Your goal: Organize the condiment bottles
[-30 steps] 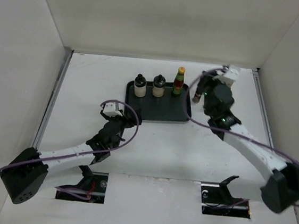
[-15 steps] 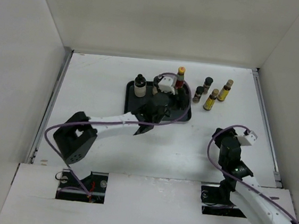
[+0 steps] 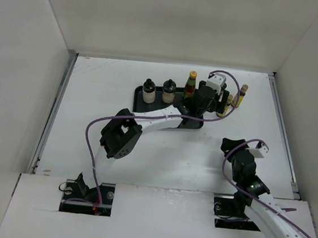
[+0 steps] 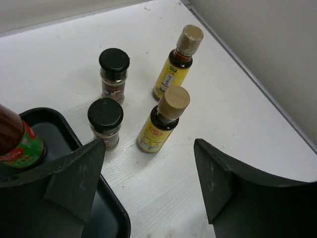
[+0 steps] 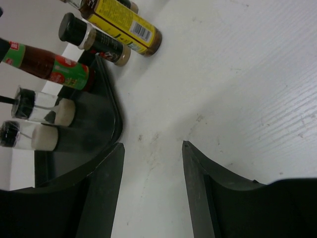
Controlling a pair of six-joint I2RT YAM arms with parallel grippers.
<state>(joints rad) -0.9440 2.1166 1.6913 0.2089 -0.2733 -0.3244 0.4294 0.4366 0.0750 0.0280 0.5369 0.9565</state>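
Black plastic marks the goal: the tray (image 3: 143,109) carries two squat cream bottles (image 3: 149,92) and the red-green sauce bottle (image 4: 17,141) along its far edge. Four more bottles stand on the white counter (image 4: 237,99) just beside its right rim: the nearer dark jar (image 4: 105,123), the farther dark jar (image 4: 113,74), the nearer yellow-labelled bottle (image 4: 159,125) and the farther yellow-labelled bottle (image 4: 173,69). The left claw (image 4: 148,146) hovers over this group, jaws wide and empty, while the right claw (image 5: 152,146), low near its base, is parted with nothing in it. The step looks like picking the nearer yellow-labelled bottle — descend straight, centre it, grip the body below the neck — and keep the left finger clear of the nearer dark jar just beside it.
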